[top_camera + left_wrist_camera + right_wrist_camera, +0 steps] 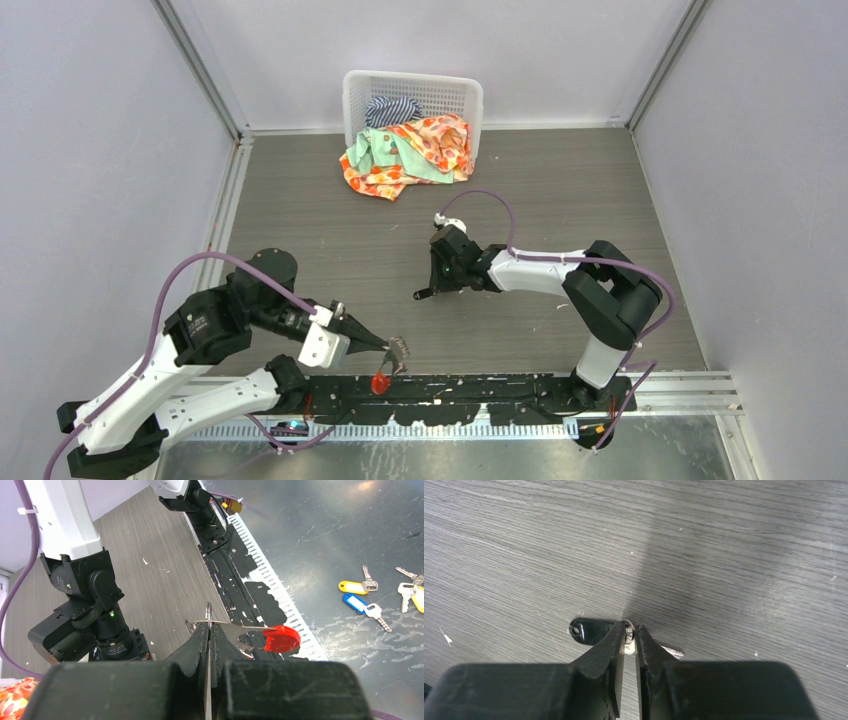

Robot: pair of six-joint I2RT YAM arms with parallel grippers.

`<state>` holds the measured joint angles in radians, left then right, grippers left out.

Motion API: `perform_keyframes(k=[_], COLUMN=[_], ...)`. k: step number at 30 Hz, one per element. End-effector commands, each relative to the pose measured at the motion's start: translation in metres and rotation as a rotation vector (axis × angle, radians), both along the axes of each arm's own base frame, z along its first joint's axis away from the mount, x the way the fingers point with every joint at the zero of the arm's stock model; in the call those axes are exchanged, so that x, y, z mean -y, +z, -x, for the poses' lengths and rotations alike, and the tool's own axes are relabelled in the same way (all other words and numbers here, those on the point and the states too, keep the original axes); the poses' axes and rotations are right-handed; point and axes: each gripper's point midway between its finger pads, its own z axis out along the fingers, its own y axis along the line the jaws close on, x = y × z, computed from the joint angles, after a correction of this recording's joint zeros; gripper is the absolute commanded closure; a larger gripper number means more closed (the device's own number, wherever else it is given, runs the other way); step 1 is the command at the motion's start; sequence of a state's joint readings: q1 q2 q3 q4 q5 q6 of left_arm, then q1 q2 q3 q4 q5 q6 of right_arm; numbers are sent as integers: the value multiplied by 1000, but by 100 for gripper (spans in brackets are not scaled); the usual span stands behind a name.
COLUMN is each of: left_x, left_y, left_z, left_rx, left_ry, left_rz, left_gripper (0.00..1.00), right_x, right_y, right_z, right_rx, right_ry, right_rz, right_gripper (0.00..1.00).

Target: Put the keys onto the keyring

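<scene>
Right wrist view: key pickup.
The right gripper (630, 628) apparently pinches the black-headed key (586, 630); left gripper (208, 626) clamps keyring (235, 629); left gripper higher.

Pale lavender walls (90, 150) enclose a grey wood-grain counter (560, 190) on three sides, with aluminium rails (205, 75) in the back corners. A white basket (445, 95) stands against the back wall, cloths (420, 150) spilling out.

Lab cell, panel walls (90, 150), aluminium framing (200, 70)
</scene>
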<state>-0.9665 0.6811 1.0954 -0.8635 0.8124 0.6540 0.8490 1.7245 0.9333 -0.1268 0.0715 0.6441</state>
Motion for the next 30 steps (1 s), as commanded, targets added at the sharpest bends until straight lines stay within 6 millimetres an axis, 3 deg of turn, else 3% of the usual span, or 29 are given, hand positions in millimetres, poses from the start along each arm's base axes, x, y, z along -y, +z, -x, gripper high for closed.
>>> perform_keyframes(k=[1,12,16,25,28,30], left_x=[4,3,3,2,2,2], left_y=[16,16,15,14,13,12], left_z=[0,-1,-2,-1,-1,0], left_rx=[29,32,35,34,22,-2], left_ry=[-9,-6,-5,-3,1,3], left_rz=[67,68,65,61,55,48], left_gripper=[100,100,100,100,100,100], right_x=[-8,-26,-36,-30,-25,-24], right_y=[6,23,27,22,40,70], right_z=[-5,-8,-3,-3,-2,5], right_rx=[12,23,2,15,92,214], right_ry=[-4,23,51,71,147,250], right_rz=[-22,-98,-154,-124,-114,-131], right_gripper=[84,99,99,99,99,99])
